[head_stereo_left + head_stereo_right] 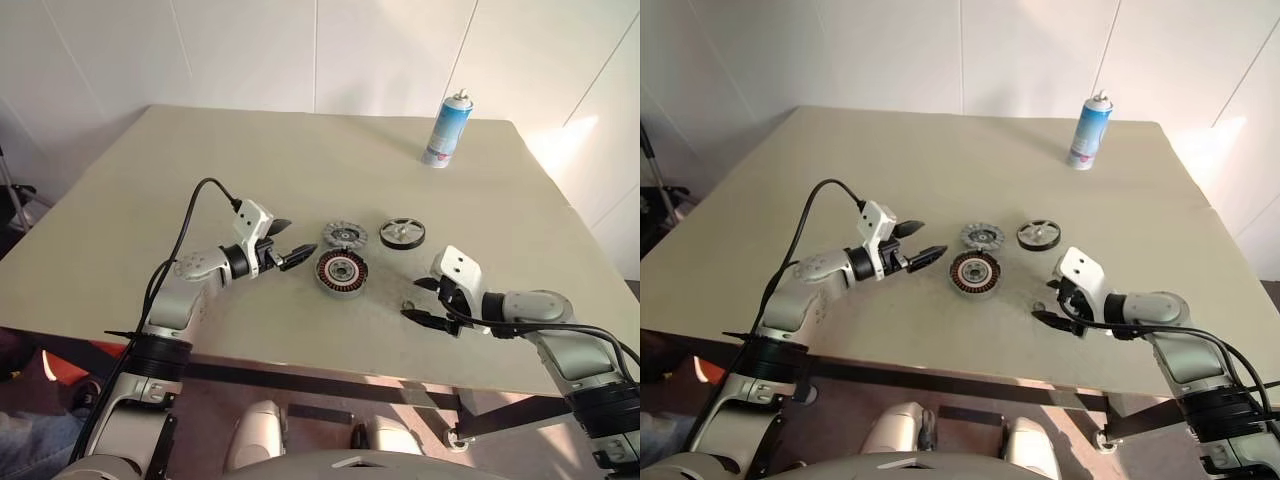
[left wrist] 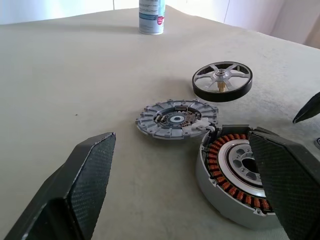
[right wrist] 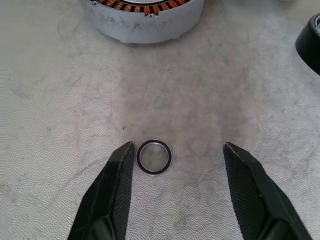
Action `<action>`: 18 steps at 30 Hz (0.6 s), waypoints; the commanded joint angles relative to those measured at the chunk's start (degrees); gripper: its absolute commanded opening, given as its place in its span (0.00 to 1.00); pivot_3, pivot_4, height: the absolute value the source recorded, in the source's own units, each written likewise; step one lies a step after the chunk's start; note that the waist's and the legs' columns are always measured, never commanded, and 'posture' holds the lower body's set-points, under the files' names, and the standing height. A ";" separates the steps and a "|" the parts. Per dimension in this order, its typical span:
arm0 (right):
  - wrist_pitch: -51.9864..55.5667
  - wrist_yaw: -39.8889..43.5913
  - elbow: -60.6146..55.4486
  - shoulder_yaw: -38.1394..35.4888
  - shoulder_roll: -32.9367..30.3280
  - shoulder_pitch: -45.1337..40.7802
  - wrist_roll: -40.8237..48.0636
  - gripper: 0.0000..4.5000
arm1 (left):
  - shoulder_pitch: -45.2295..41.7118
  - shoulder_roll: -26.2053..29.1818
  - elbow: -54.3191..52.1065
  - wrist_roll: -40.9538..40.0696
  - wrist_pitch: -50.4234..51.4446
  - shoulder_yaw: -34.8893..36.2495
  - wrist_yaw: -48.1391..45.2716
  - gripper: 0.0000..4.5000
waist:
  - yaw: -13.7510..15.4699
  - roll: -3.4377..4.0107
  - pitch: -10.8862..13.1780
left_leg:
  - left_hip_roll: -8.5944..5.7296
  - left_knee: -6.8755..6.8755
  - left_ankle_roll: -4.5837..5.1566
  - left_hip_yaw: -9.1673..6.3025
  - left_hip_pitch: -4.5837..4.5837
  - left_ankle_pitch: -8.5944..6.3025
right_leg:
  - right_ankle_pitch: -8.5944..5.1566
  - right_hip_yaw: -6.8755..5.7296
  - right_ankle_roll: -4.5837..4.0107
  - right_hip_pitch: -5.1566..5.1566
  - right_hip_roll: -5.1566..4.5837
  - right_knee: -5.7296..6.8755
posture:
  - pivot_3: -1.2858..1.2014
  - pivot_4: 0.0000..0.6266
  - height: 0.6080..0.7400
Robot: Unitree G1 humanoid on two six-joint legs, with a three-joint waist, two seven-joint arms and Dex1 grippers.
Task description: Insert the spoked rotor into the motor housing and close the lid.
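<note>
I see my right gripper (image 3: 177,150) spread, grasping nothing — a small ring (image 3: 154,157) beside one finger — left gripper (image 1: 283,243) released by the motor housing (image 1: 340,272).

occlusion: my left finger (image 2: 285,185) covers part of motor housing (image 2: 230,170) | cutoff: housing top out of right wrist frame | spray can (image 2: 151,16) top cropped, label unreadable
</note>
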 commanded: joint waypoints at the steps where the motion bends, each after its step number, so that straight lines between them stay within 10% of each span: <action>1: -0.25 -1.01 2.34 -0.68 -1.54 -0.08 -2.09 0.48 | -0.81 0.28 -0.73 0.33 -1.25 0.28 0.08 1.00 | 0.00 0.00 0.00 | -0.01 0.00 0.00 0.00 0.04 0.00 | 0.00 0.00 0.01 0.05 -0.01 -0.01 | 0.52 0.00 1.00; 6: -0.88 -1.30 2.93 -0.26 -1.44 -0.69 -2.73 0.13 | -0.87 0.26 -0.63 0.45 -1.34 0.36 0.11 1.00 | -0.02 -0.01 0.01 | -0.03 0.00 -0.01 -0.01 0.27 0.00 | -0.03 0.00 0.05 0.25 -0.03 -0.15 | 0.52 0.00 1.00; 18: 7.96 -5.43 -7.17 -3.16 6.51 -13.30 5.76 0.13 | -0.43 0.56 -0.71 0.23 -0.93 0.80 0.03 1.00 | -0.28 -0.01 0.01 | -0.07 -0.17 -0.03 -0.04 0.11 0.01 | -0.03 0.01 0.05 -0.19 -0.05 0.03 | 0.52 0.00 1.00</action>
